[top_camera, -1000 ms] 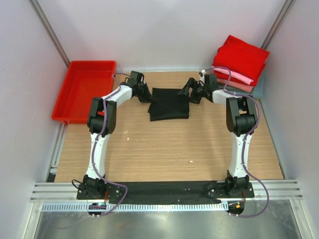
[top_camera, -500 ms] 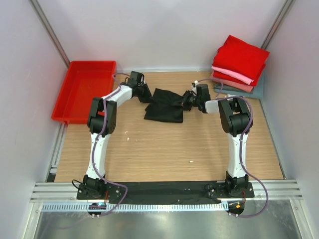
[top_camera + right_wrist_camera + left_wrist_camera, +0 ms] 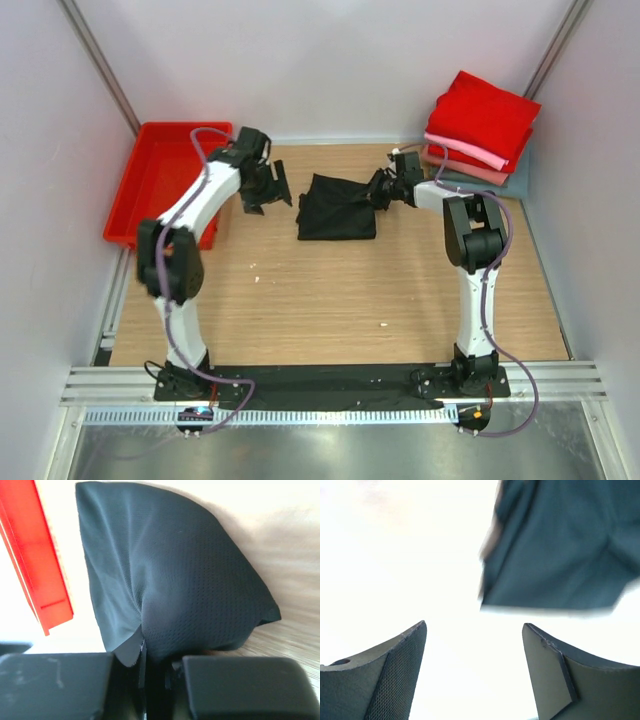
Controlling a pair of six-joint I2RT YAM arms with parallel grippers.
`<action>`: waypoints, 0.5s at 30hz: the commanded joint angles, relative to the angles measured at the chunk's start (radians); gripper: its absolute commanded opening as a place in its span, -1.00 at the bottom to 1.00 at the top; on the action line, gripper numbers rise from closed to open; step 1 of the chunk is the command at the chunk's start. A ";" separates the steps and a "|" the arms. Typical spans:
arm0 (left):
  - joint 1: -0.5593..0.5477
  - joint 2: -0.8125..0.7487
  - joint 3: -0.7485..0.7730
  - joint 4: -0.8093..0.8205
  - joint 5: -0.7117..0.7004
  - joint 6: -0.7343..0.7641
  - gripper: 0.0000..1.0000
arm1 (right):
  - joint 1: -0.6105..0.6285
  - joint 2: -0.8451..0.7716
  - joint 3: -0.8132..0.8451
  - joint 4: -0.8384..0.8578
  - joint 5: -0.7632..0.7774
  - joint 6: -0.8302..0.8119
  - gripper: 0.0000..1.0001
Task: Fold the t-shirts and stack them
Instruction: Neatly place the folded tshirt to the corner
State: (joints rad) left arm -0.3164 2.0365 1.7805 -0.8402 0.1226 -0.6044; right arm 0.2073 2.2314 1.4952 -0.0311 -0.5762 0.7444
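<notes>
A folded black t-shirt [image 3: 338, 206] lies on the wooden table at the back middle. My right gripper [image 3: 381, 192] is shut on its right edge, and the black cloth [image 3: 170, 585] bunches up from between the fingers. My left gripper [image 3: 272, 190] stands open to the left of the shirt, apart from it, with nothing between its fingers [image 3: 405, 665]; the black t-shirt [image 3: 560, 545] shows ahead of it. A stack of folded t-shirts [image 3: 482, 130], bright red on top with pink and grey-teal below, sits at the back right.
A red plastic tray [image 3: 160, 180] stands at the back left, its red rim [image 3: 40, 570] also in the right wrist view. White walls close in the table on three sides.
My left gripper let go of the black t-shirt, opened and drew back to the left. My right gripper closed on the shirt's right edge and pulled it slightly right.
</notes>
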 commanded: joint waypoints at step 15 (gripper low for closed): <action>0.000 -1.094 -0.717 -0.088 -0.087 0.095 0.55 | -0.100 0.034 0.665 -0.467 0.085 -0.128 -0.97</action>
State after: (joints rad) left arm -0.3180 1.0019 1.1015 -0.9443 0.0391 -0.5186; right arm 0.1177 2.2471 2.0045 -0.4038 -0.4961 0.6441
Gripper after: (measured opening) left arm 0.776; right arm 0.155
